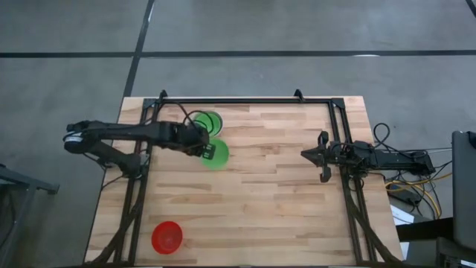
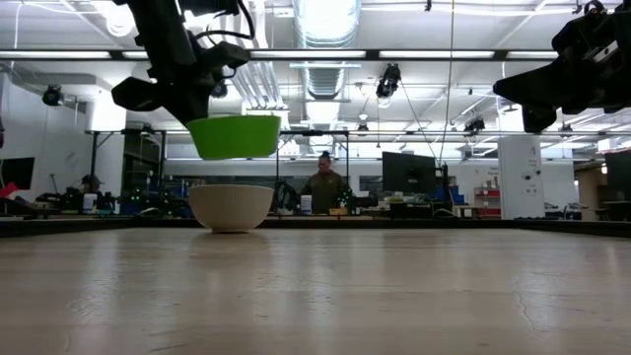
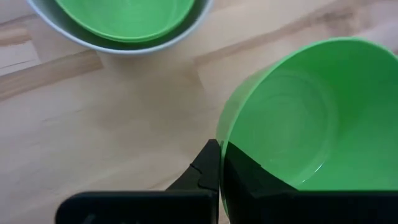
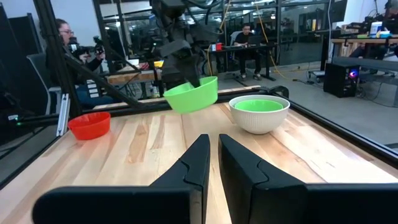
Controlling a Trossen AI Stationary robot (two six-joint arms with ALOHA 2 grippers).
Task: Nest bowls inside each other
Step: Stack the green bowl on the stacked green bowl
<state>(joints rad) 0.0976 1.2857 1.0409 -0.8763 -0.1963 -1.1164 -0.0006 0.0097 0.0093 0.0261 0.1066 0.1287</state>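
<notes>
A white-grey bowl (image 1: 199, 119) stands on its base at the table's far left, with a green bowl (image 1: 210, 123) nested in it. Just on its near side a second green bowl (image 1: 217, 155) hangs in the air, my left gripper (image 1: 206, 147) shut on its rim. A red bowl (image 1: 166, 237) rests on its base near the front left corner. At the table's right side my right gripper (image 1: 316, 155) waits, slightly open and holding nothing. My left gripper pinches the green bowl's rim (image 3: 221, 138) with one finger (image 3: 261, 177) inside the bowl and the other (image 3: 202, 168) outside on the wall. The fingers slant down from the table's left. The bowl (image 2: 235, 136) hangs clear of the table, mouth up, slightly tilted.
A black frame (image 1: 245, 100) runs along the table's far edge and down both sides. Bare wood lies across the middle (image 1: 260, 193). Cables and equipment (image 1: 416, 186) sit beyond the right edge. People show at desks in the room behind the table.
</notes>
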